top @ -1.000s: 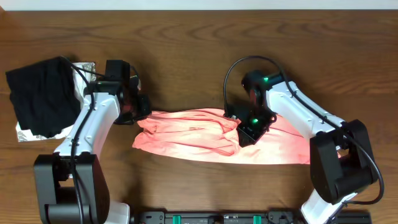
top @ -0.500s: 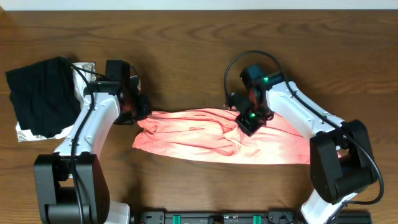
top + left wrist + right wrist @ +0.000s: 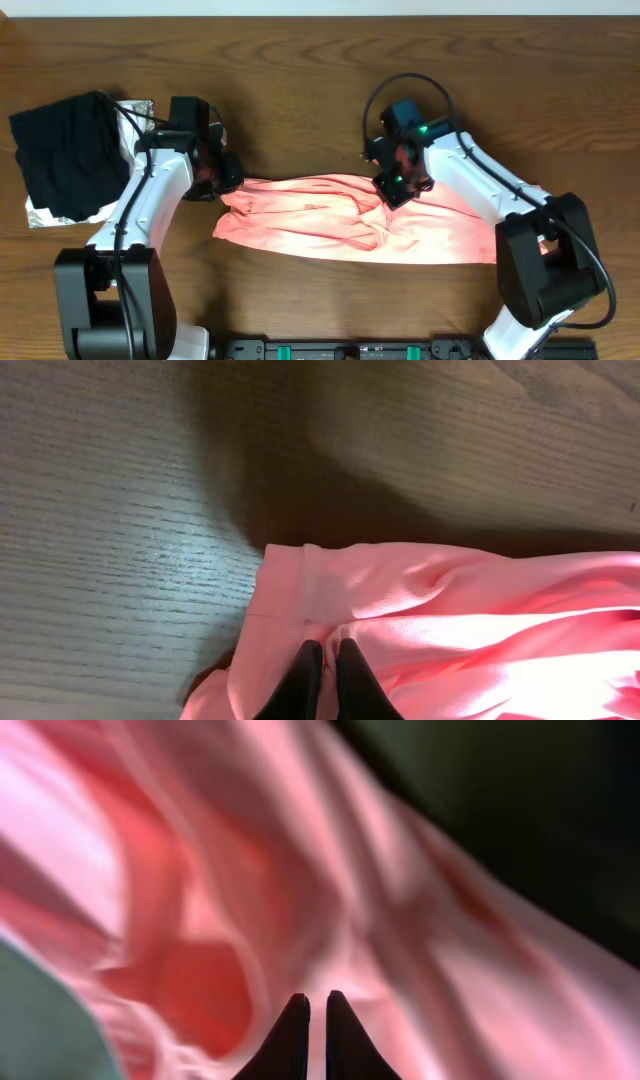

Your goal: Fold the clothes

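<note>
Dark-grained wooden table [image 3: 320, 80] bears a crumpled salmon-pink T-shirt [image 3: 330, 228].

The T-shirt [image 3: 330, 228] across the middle of the frame is salmon-pink, paler where light strikes its folds. The tabletop [image 3: 300, 80] is dark brown with wavy wood grain. At the upper left are a black garment [image 3: 60, 150] and a silvery-white patterned cloth [image 3: 55, 213]. The left arm [image 3: 150, 195] and right arm [image 3: 480, 175] are white with black joints. The left hand [image 3: 322, 655] and right hand [image 3: 308, 1005] are black.
</note>
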### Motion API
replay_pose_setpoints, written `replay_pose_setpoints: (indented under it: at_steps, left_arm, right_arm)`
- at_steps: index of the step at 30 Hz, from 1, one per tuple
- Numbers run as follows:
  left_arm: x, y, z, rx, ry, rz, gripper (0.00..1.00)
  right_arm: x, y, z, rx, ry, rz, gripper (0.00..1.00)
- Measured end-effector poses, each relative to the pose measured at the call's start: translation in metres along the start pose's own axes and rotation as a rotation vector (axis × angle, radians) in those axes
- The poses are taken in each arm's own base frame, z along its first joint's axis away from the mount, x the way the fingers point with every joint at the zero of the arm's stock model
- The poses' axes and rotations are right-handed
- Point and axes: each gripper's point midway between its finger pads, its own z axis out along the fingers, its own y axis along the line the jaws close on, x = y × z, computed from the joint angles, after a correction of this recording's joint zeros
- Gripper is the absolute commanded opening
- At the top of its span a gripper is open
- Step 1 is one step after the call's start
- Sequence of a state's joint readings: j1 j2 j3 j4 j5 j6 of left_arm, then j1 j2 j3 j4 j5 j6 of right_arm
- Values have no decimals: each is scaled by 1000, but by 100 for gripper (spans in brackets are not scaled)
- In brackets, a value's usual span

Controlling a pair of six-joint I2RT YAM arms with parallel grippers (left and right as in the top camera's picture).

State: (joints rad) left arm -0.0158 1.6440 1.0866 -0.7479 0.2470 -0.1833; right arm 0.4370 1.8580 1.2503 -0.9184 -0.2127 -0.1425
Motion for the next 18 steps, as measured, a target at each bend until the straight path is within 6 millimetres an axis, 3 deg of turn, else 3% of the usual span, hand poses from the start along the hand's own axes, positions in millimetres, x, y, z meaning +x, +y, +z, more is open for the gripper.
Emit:
replay_pose_setpoints:
  at_steps: [7,15,17,18]
  left_arm:
    - [0,0,0,0,0,0,6]
    - [1,0,0,-1,5,-1,6]
    - [2,0,0,-2,7,-1,8]
    - [2,1,0,-2,8,-2,14]
  right_arm:
    - [17,46,9,-126,66,-106,13]
    - [26,57,11,-148,97,-154,19]
    - [26,55,11,-138,98,-160,12]
    - [26,54,11,-130,99,-161,7]
